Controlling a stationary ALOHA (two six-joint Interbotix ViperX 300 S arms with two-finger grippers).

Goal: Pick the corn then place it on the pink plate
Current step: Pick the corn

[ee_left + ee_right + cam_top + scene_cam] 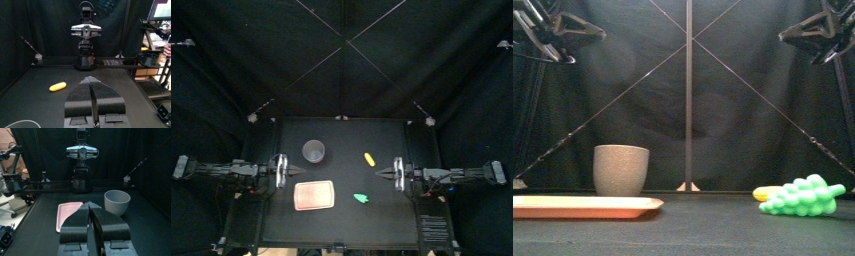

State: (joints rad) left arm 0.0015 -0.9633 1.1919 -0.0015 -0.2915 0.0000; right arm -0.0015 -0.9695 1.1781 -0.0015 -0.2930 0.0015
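A small yellow corn (369, 158) lies right of the table's middle; the front view shows its end (763, 193) behind a green toy, and it lies ahead of the jaws in the left wrist view (58, 86). The flat pink plate (314, 195) rests at the front left, low at the left in the front view (583, 207) and ahead of the jaws in the right wrist view (67, 213). My left gripper (281, 171) rests shut at the table's left side. At the right side my right gripper (392, 173) rests shut. Both hold nothing.
A tall grey speckled cup (314, 151) stands behind the plate, also in the front view (621, 169). A green toy (361, 197) lies at the front right of the plate, large in the front view (803, 197).
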